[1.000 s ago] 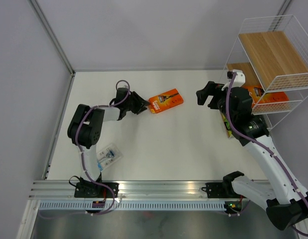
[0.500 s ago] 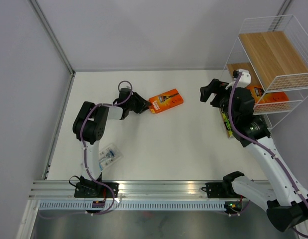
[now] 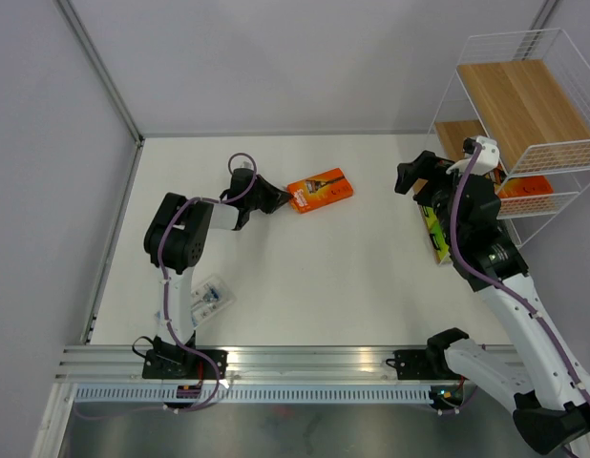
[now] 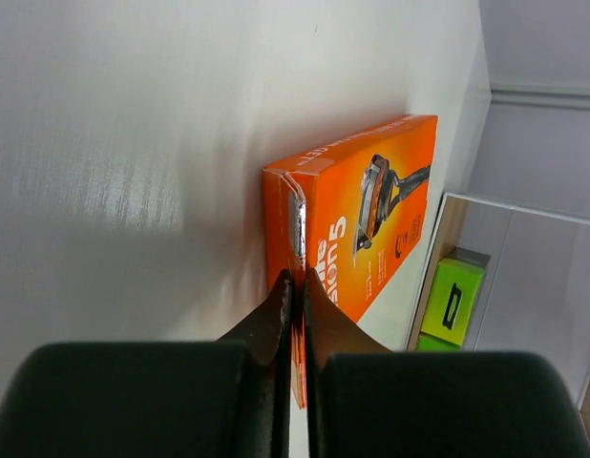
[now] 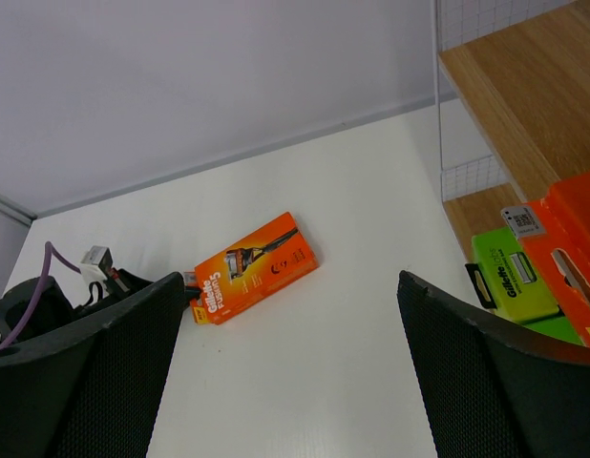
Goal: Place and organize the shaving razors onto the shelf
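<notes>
On white table (image 3: 324,286), L gripper (image 3: 282,198) is pinching end of orange razor pack (image 3: 322,188). R gripper (image 3: 418,176) is hovering by shelf (image 3: 524,105), fingers spread wide.

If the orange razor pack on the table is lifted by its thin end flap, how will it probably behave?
The orange pack looks like a flat, stiff carton, so it probably keeps its shape. The left tool pinches only its thin end flap, so it may swing or sag.

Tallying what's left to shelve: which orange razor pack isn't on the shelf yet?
The orange pack lying on the table, its end pinched by the left gripper; the other orange pack sits on the shelf.
</notes>
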Controlling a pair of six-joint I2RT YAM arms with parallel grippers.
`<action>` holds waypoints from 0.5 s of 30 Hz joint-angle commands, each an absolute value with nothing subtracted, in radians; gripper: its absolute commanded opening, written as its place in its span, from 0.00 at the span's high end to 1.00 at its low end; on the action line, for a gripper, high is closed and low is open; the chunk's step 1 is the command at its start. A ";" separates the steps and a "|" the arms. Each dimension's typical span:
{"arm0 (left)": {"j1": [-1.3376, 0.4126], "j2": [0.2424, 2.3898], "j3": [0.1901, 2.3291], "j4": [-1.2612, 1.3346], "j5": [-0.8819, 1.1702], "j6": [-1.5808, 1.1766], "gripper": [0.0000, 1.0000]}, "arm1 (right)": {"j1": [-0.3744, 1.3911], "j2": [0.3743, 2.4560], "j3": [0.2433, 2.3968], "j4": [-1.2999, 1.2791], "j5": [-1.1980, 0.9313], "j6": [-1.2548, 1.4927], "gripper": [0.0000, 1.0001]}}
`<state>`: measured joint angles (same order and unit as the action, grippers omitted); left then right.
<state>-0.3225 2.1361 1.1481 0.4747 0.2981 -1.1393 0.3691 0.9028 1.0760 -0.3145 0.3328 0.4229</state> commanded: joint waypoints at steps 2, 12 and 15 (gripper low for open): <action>-0.325 2.096 1.143 0.555 0.336 -1.178 0.98 | 0.371 0.879 1.120 -0.307 0.374 0.417 0.02; -0.324 2.010 1.072 0.528 0.402 -1.117 0.96 | 0.370 0.879 1.104 -0.314 0.364 0.431 0.02; -0.324 2.008 1.042 0.535 0.411 -1.106 0.98 | 0.370 0.871 1.095 -0.314 0.370 0.431 0.02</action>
